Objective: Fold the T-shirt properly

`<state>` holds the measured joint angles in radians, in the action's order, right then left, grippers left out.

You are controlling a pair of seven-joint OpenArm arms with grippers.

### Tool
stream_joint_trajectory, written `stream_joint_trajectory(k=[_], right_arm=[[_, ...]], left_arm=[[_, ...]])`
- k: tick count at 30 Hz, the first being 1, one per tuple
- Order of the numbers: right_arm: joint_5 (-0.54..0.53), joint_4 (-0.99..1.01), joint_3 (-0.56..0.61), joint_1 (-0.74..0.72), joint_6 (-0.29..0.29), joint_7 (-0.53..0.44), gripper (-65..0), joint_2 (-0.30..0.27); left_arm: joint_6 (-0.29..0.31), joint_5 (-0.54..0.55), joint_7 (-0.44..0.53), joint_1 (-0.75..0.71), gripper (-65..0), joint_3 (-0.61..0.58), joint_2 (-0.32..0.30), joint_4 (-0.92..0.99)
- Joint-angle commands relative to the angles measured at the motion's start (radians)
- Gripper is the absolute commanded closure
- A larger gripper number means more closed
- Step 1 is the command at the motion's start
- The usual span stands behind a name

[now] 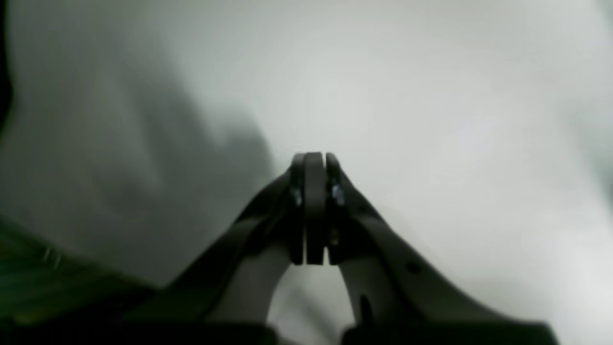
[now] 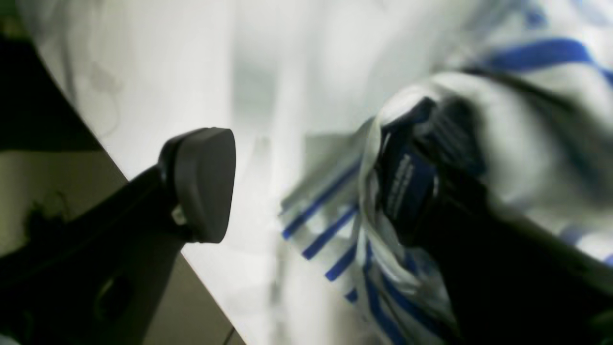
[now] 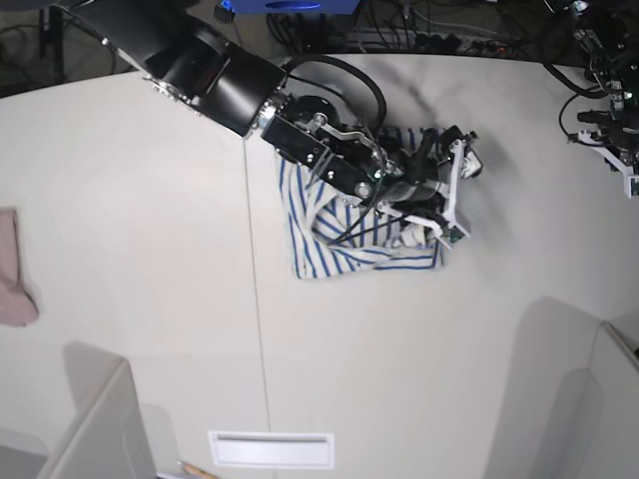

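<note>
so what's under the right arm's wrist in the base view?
The T-shirt, bunched on the white table. The right gripper is open, with fabric draped over one finger. The arm covers the shirt's upper part, so the fold there can't be seen.

The crumpled white blue-striped fabric T-shirt point(image 3: 344, 239) lies on the pale flat table point(image 3: 150, 170) just right of its centre, under the right hand point(image 3: 447, 190). The plain pink cloth point(image 3: 12, 269) lies well apart at the table's 9 o'clock edge, and the left hand point(image 3: 614, 120) sits at 2 o'clock.
</note>
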<state>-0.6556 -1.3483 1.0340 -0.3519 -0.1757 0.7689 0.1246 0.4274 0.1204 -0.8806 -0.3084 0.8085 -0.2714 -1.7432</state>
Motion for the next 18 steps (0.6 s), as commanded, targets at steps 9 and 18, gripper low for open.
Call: stream_joint_trajectory(k=[9,18], right_arm=[[-0.007,-0.21,0.059,-0.048,0.009,0.054,-44.6,-0.001],[-0.005,-0.368,-0.153,0.07,0.009,0.082,-4.2,-0.115]], left_arm=[[0.0,0.008,0.022,0.021,0.0,0.032,-0.021,0.09],[0.0,0.008,0.024,0.021,0.0,0.032,-0.021,0.087]])
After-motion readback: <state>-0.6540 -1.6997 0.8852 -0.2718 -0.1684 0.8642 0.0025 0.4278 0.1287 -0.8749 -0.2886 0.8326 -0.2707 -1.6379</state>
